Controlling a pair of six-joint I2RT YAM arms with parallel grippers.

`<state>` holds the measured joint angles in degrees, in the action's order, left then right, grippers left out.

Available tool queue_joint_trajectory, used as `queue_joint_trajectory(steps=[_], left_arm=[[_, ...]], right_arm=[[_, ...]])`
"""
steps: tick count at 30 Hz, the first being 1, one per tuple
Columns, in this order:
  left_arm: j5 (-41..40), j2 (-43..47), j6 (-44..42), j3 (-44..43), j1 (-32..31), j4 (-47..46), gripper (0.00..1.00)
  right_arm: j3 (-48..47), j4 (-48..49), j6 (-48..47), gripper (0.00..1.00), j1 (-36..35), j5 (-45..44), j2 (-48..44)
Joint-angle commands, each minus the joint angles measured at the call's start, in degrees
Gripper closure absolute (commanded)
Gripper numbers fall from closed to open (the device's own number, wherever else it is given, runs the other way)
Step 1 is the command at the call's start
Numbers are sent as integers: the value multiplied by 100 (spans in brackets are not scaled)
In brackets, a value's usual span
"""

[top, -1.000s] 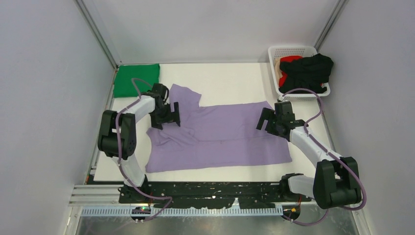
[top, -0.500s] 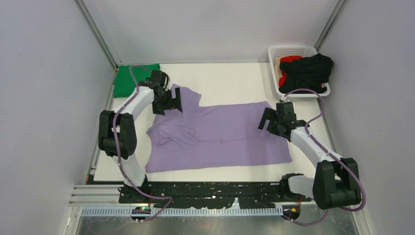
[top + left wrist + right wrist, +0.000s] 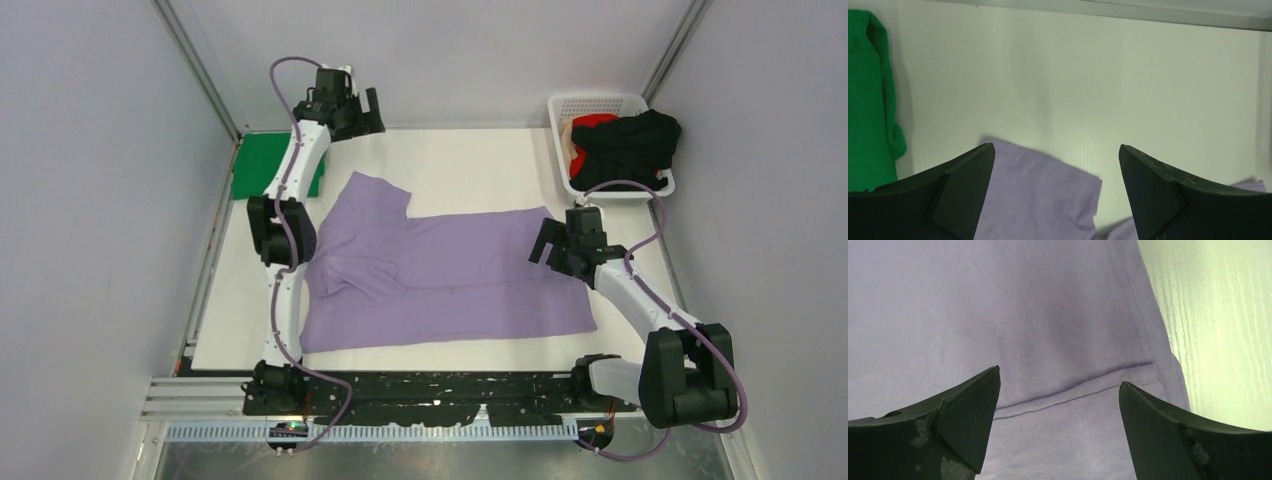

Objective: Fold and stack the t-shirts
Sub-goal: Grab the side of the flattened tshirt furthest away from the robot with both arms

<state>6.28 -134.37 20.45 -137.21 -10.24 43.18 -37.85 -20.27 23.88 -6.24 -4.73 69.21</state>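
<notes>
The green t-shirt [image 3: 258, 168] lay far-left of the lavender t-shirt [image 3: 450, 270] spread on the tabletop [image 3: 470, 165]. The left claw [image 3: 368, 112] hung wide and empty beyond its far sleeve; the right claw [image 3: 545, 250], equally wide, hovered over its right edge.

One lavender-purple cloth t-shirt [image 3: 450, 270], one green cloth t-shirt [image 3: 250, 170], one black cloth t-shirt [image 3: 635, 145], one red cloth t-shirt [image 3: 592, 122]; one white perforated plastic basket [image 3: 600, 100].

Bright, even light fell from overhead, leaving only faint shadows on the worktop [image 3: 470, 165]. The top view was sharp. Both wrist views tinted the worktop greenish, with streaky glare in the right one. The lavender t-shirt [image 3: 1038, 200] looked slightly blurred in the left.
</notes>
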Motion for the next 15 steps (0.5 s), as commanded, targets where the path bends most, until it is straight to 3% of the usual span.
queue_joint_trajectory(steps=[1,5,9,12,15], left_arm=[[502,-821,205,-595,364,-233,0],[1144,-716,1260,522,620,-1808,0],[1252,-1363,1577,-438,672,-1278,0],[1477,-1491,1986,-345,733,-1423,0],[955,-1429,2453,-140,807,-1128,0]], right_arm=[[-223,232,-58,5,58,-173,-47],[-246,227,-57,5,83,-219,44],[-282,230,-33,5,91,-166,108],[-288,242,-20,5,88,-139,135],[-274,243,21,5,88,-121,118]])
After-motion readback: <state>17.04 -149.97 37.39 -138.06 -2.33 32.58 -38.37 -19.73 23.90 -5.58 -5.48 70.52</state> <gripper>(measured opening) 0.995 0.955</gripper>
